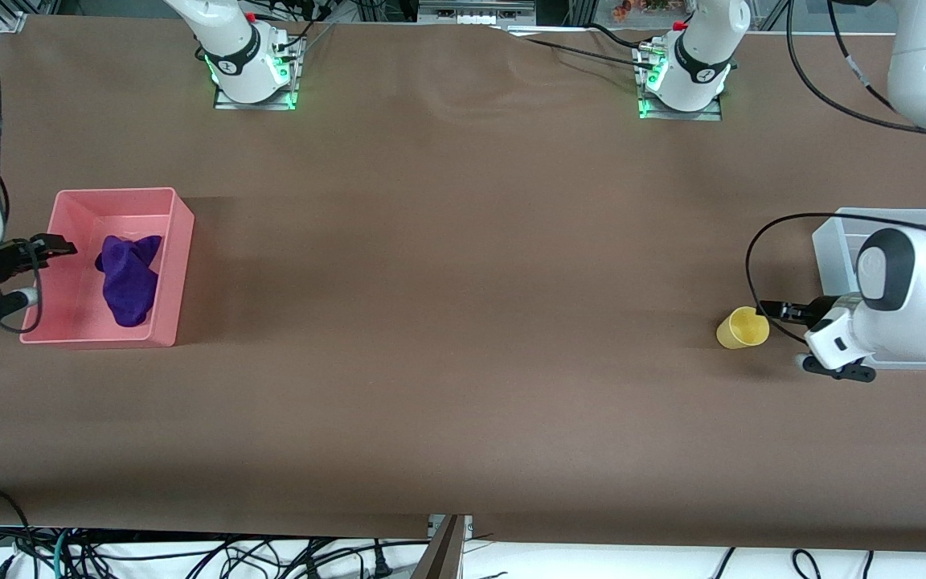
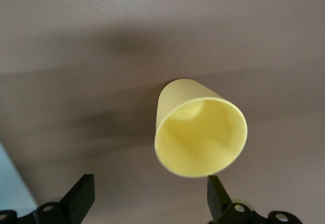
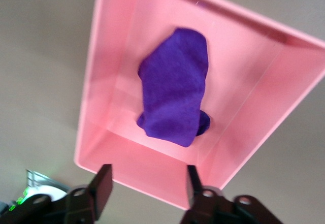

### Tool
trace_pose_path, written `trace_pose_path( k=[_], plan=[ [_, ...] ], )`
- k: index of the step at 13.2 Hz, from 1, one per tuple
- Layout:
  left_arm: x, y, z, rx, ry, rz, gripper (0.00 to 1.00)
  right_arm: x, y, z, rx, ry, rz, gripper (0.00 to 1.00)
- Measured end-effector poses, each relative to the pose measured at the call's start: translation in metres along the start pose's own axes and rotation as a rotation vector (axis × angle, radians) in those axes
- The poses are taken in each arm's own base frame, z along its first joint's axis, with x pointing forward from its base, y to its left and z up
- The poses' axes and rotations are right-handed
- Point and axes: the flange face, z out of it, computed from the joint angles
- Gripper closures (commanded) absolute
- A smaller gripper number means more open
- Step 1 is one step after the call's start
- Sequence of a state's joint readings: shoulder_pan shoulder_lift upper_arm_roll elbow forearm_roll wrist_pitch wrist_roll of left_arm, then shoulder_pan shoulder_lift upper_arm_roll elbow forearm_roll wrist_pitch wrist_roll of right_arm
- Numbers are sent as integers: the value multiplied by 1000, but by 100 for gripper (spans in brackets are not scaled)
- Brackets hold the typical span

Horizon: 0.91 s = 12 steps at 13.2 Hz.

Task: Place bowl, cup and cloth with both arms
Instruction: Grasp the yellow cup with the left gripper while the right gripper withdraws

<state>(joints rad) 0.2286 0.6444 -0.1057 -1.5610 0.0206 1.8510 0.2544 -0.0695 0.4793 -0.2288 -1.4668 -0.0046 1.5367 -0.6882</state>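
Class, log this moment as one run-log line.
cloth: in pink bin | cup: upright on table | left gripper: open at cup | right gripper: open over bin rim

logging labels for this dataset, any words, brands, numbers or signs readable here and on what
No readable text anywhere.
Yellow cup: plain, no print.
Purple cloth and pink bin: no label.
Round marks on the arm bases: too small to read.
Left gripper and right gripper: no lettering visible.
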Motion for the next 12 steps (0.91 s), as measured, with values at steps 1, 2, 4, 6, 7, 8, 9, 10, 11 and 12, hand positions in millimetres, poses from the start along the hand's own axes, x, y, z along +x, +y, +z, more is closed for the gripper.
trace_pose_path(
  k=[1, 2, 4, 6, 7, 8, 9, 10, 11, 12],
  plan=[
    [4, 0, 9, -4, 1, -9, 76, 0, -21, -20, -1, 16, 15, 0],
    [8, 1, 16, -4, 7, -16, 87, 0, -50, -45, -5, 34, 32, 0],
    [12, 3, 24, -3, 11, -34, 100, -8, -114, -99, -19, 73, 100, 0],
    [13, 4, 24, -1, 17, -49, 100, -28, -160, -139, -40, 114, 115, 0],
    [14, 4, 23, -1, 19, -51, 100, -41, -174, -157, -55, 145, 116, 0],
    [14, 4, 21, 0, 23, -50, 100, -55, -183, -174, -76, 181, 116, 0],
    [14, 5, 15, 2, 31, -50, 100, -71, -189, -191, -100, 224, 119, 0],
    [12, 6, 4, 4, 34, -49, 100, -84, -194, -205, -119, 263, 120, 0],
    [7, 8, -13, 5, 27, -48, 100, -94, -198, -214, -141, 284, 123, 0],
    [-3, 8, -37, 12, 7, -43, 100, -99, -199, -219, -171, 297, 128, 0]
  ],
)
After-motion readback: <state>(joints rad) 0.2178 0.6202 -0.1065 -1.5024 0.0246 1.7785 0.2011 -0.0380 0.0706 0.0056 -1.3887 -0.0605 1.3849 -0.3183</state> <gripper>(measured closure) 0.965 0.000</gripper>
